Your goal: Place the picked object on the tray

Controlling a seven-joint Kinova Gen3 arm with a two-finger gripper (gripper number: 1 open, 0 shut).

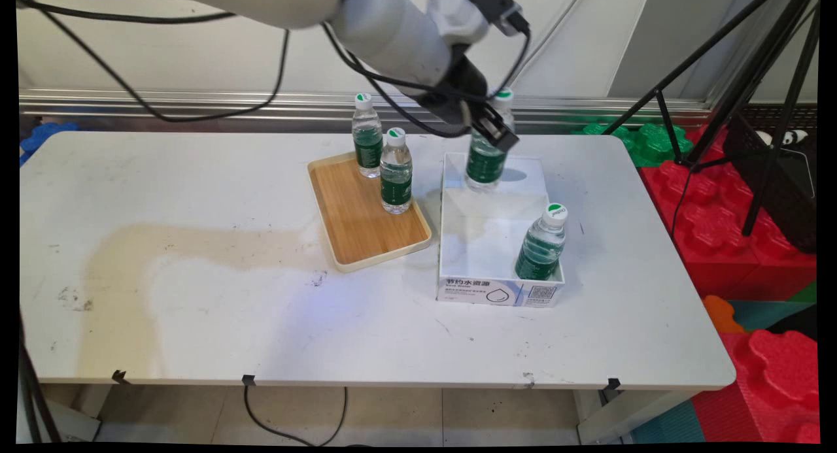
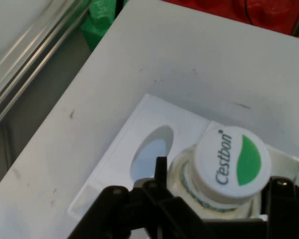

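My gripper [image 1: 492,129] is shut on a clear water bottle [image 1: 485,167] with a green label and a white cap, holding it just under the neck. The bottle leans slightly at the far end of an open white cardboard box [image 1: 497,295]. I cannot tell whether its base touches the box floor. In the hand view the cap [image 2: 232,162] reads C'estbon and sits between the black fingers [image 2: 161,167] of the gripper [image 2: 222,199]. A second bottle [image 1: 541,244] stands in the box's near right corner.
A wooden tray [image 1: 359,224] lies left of the box, with two bottles [image 1: 367,136] [image 1: 395,172] at its far end. An oval hole [image 2: 152,154] is in the flat panel at the box's far end. Tripod legs [image 1: 752,80] and red foam blocks [image 1: 732,244] stand to the table's right.
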